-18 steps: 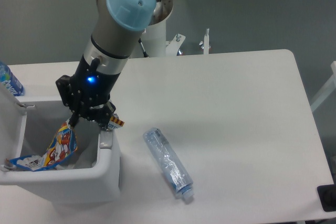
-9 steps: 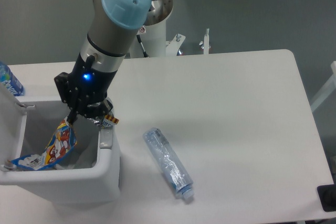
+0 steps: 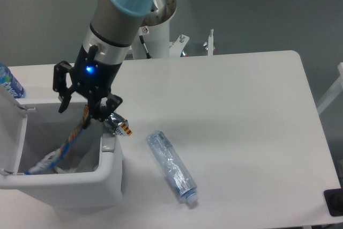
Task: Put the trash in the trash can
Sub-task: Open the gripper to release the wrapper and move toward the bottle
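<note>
The blue snack wrapper (image 3: 64, 146) shows edge-on, slanting down into the open white trash can (image 3: 80, 189) at the lower left. Its upper end reaches up between the fingers of my gripper (image 3: 81, 111), which hangs over the can's opening. The fingers are spread apart and the gripper is open, not pinching the wrapper. The crushed clear bottle (image 3: 171, 167) with a white cap lies on the table right of the can, away from the gripper.
A blue-labelled bottle (image 3: 7, 81) stands at the left edge behind the can's raised lid (image 3: 13, 103). A grey latch tab (image 3: 109, 143) sits on the can's right rim. A small orange-and-black tag (image 3: 120, 126) dangles by the gripper. The arm's white base post (image 3: 158, 36) stands behind the table.
The gripper's fingers have spread open and risen slightly. The wrapper, held face-on before, has turned edge-on and its upper end has risen higher.
</note>
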